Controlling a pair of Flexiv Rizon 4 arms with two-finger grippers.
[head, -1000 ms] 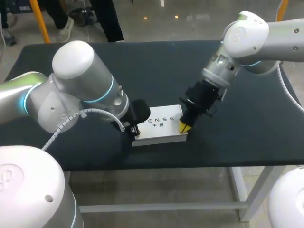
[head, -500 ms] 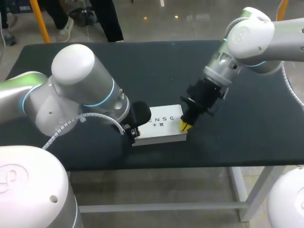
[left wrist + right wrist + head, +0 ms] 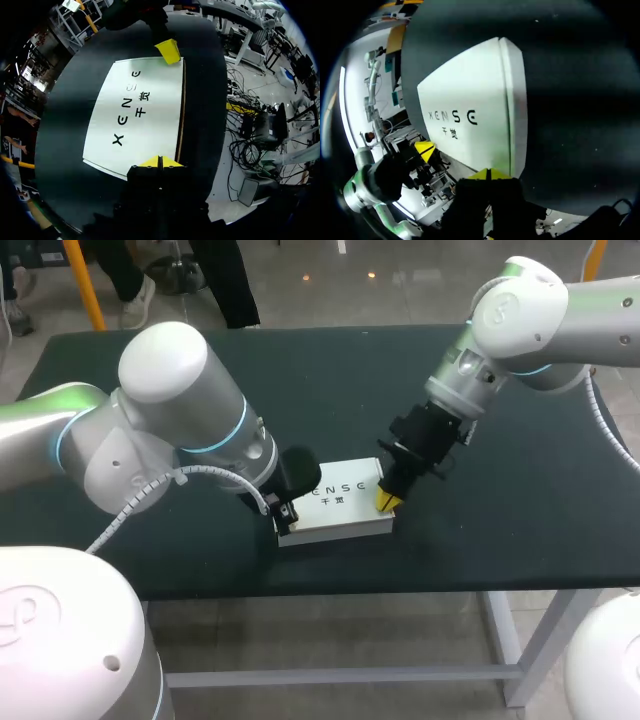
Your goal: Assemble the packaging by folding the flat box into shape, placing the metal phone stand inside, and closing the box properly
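On the dark surface (image 3: 520, 520), rests left fingers (image 3: 150, 161), pinched together, at one end of the closed white box (image 3: 340, 502), right fingers (image 3: 479, 174), likewise pinched, at the other.

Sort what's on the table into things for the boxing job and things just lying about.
For the job: white box; left gripper, shut, at one end of it; right gripper, shut, at the other end.
Not for the job: just the black table under them.
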